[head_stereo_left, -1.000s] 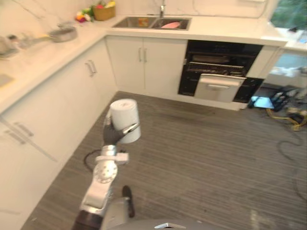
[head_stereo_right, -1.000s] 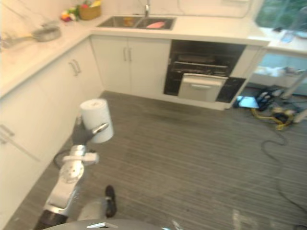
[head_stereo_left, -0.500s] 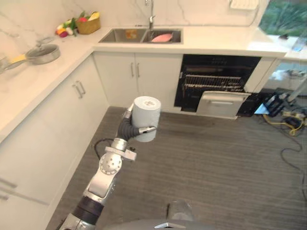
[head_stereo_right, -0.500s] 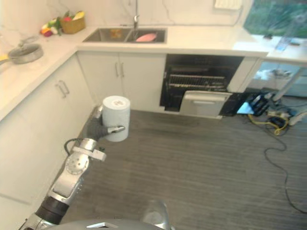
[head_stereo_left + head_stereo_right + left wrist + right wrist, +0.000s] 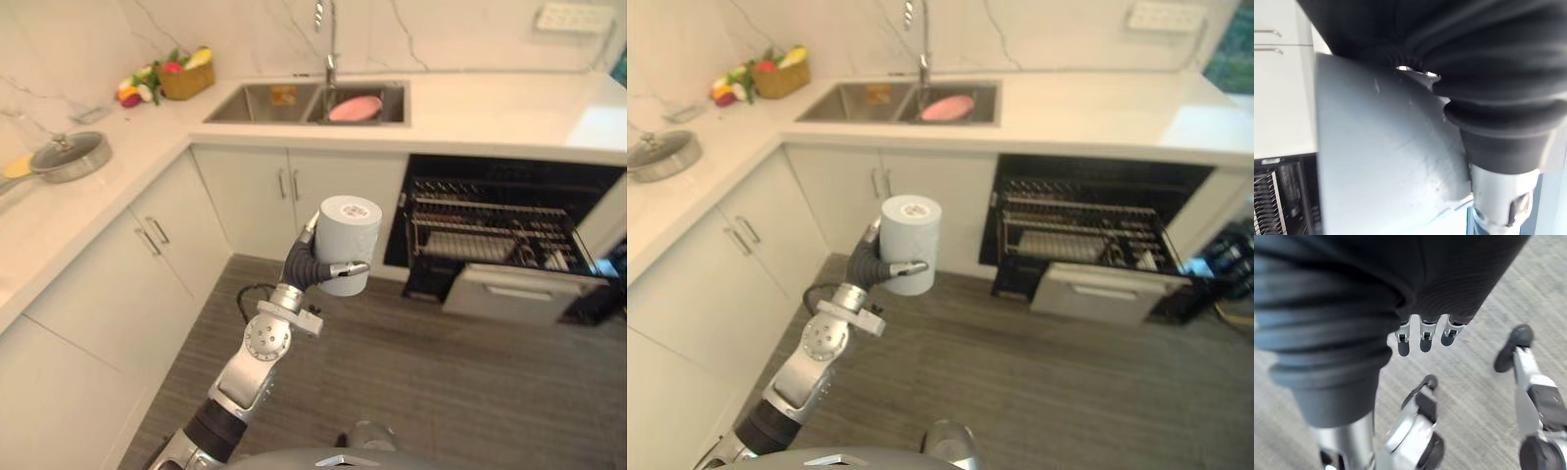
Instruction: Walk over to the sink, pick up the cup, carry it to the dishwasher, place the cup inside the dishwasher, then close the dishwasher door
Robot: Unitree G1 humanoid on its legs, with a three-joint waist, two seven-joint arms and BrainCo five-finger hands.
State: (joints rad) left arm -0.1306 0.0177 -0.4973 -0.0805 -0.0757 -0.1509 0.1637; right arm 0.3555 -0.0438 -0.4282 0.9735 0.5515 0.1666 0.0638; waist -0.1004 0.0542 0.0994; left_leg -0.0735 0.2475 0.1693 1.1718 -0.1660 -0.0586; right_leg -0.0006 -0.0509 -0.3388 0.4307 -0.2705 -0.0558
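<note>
**Cup (image 5: 348,243) aloft, dishwasher open**

It sits in the air before the white cabinets (image 5: 284,191), with the left hand (image 5: 306,266) curled round its side. The dishwasher (image 5: 509,235) gapes off to the right, its door (image 5: 514,294) down. I'd keep the grip firm, clear that door and lower onto the rack (image 5: 490,227). The right hand (image 5: 1424,339) hangs loose-fingered above the floor.

Mid-frame in the left eye view, the cup (image 5: 349,243) hides part of the left hand (image 5: 302,266) wrapped round it, while the open dishwasher (image 5: 495,233) runs off the right edge, the pan (image 5: 67,155) loses its handle to the left edge, and a pink item (image 5: 355,108) in the sink (image 5: 245,106) is too small to identify.
</note>
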